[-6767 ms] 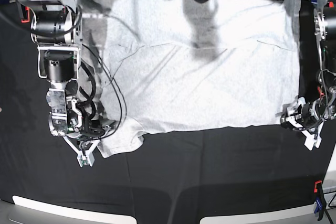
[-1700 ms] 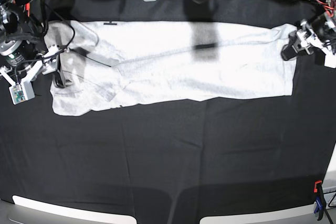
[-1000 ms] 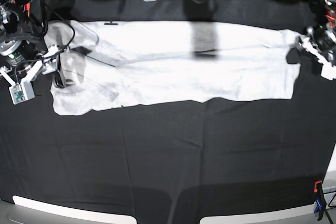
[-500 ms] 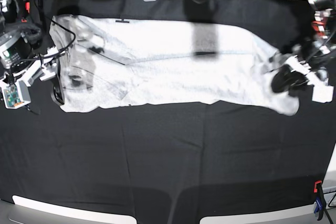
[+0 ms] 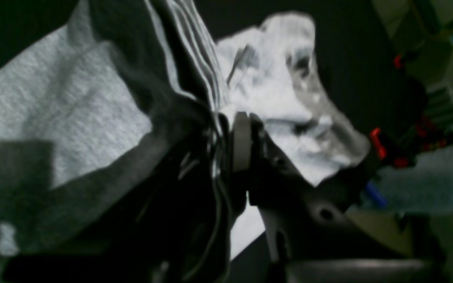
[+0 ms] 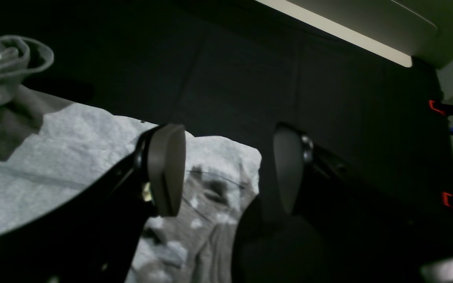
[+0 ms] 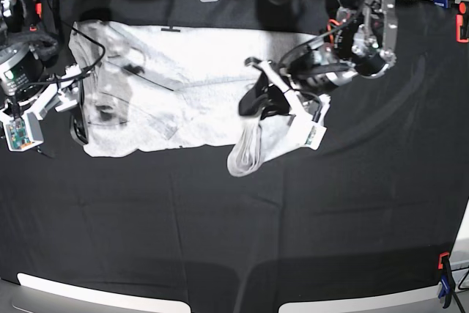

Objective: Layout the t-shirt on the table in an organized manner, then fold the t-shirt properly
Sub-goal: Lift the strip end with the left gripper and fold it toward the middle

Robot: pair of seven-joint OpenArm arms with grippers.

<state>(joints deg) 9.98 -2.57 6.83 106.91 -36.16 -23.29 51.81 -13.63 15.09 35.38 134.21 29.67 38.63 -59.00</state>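
The left claw [image 7: 256, 100] is closed on the hem of the t-shirt [image 7: 183, 71], carrying it across the counter [image 7: 220, 218] to fold it, while the right claw [image 6: 226, 173] waits open.

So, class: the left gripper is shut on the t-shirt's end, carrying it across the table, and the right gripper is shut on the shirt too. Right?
Not quite. The right gripper is open, as the right wrist view shows. The left gripper is indeed shut on the t-shirt over the table.
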